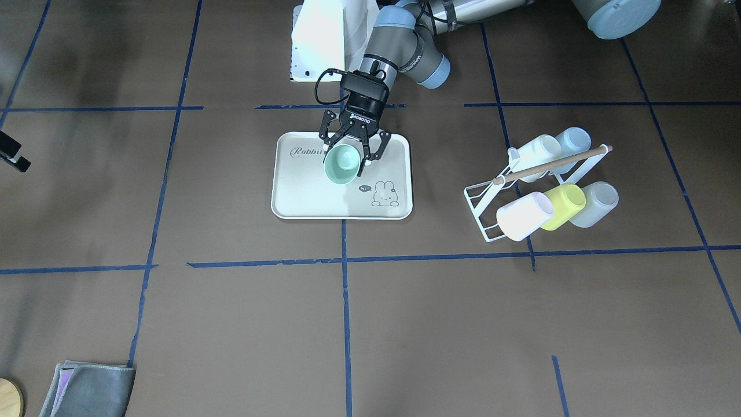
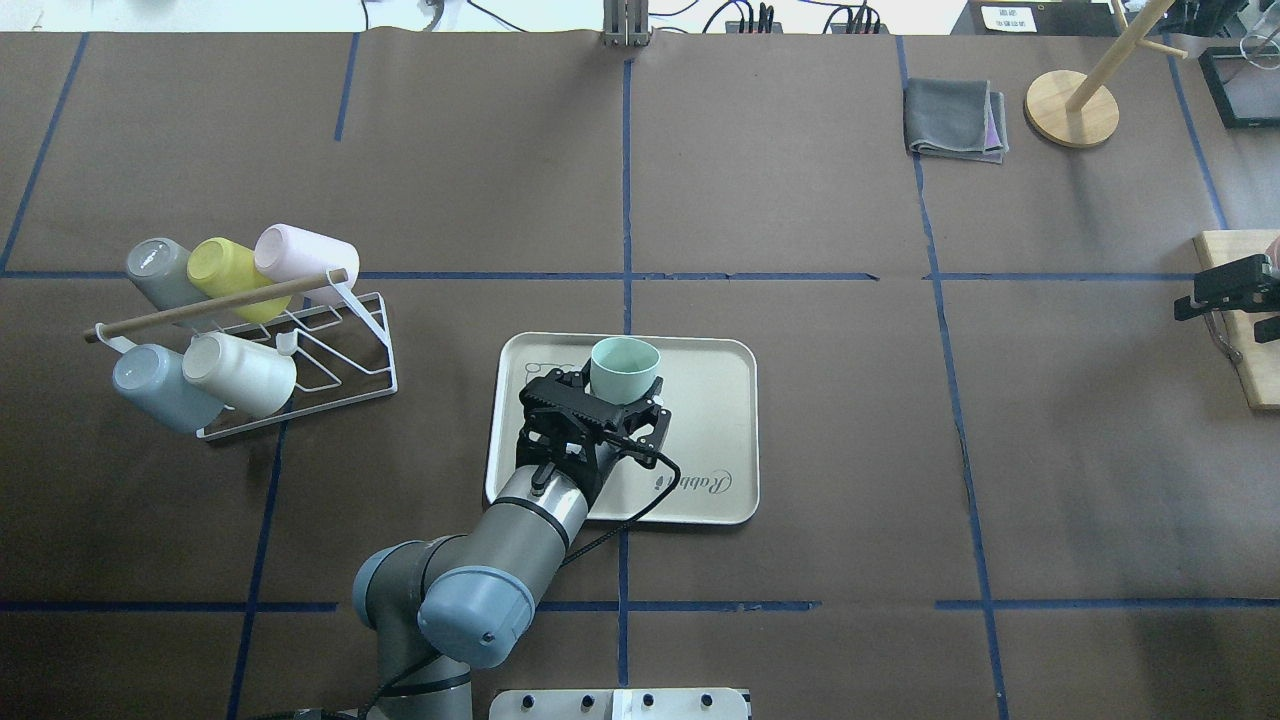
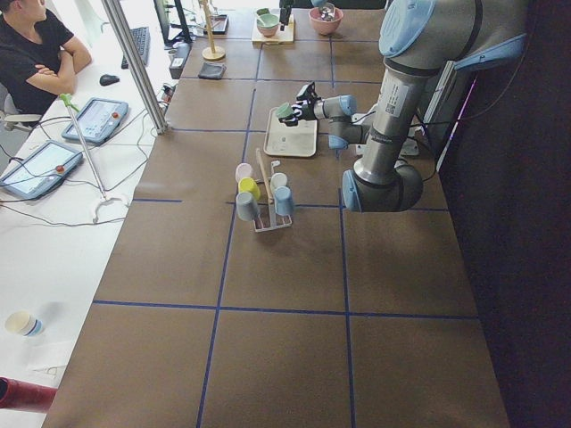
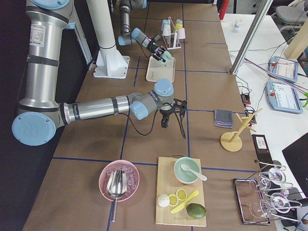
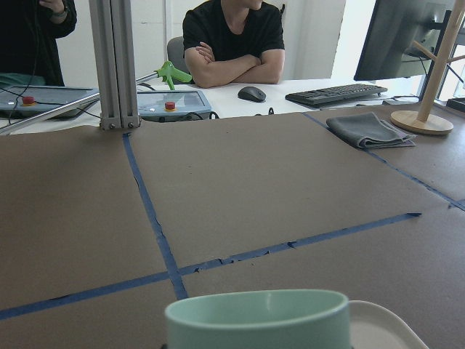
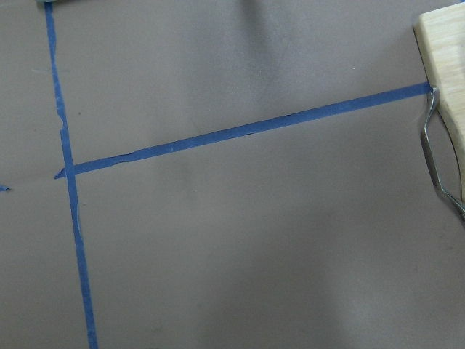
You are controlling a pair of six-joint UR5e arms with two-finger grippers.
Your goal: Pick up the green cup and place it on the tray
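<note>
The pale mint-green cup (image 1: 340, 167) is held tilted over the far part of the cream "Rabbit" tray (image 1: 324, 200). My left gripper (image 1: 344, 161) reaches over the tray from the robot's side, and its fingers (image 1: 366, 159) hug the cup on both sides. In the overhead view the cup (image 2: 623, 362) sits at the gripper's (image 2: 620, 392) tips, over the tray (image 2: 710, 420). The left wrist view shows only the cup's rim (image 5: 258, 316) at the bottom. The cup does not rest on the tray. My right gripper (image 2: 1215, 295) hangs at the table's right end, open.
A white wire rack (image 2: 300, 370) left of the tray holds several cups, among them a yellow-green one (image 2: 225, 265) and a pale blue one (image 2: 155, 385). A grey cloth (image 2: 955, 120), a wooden stand (image 2: 1072, 108) and a wooden board (image 2: 1240, 340) lie to the right.
</note>
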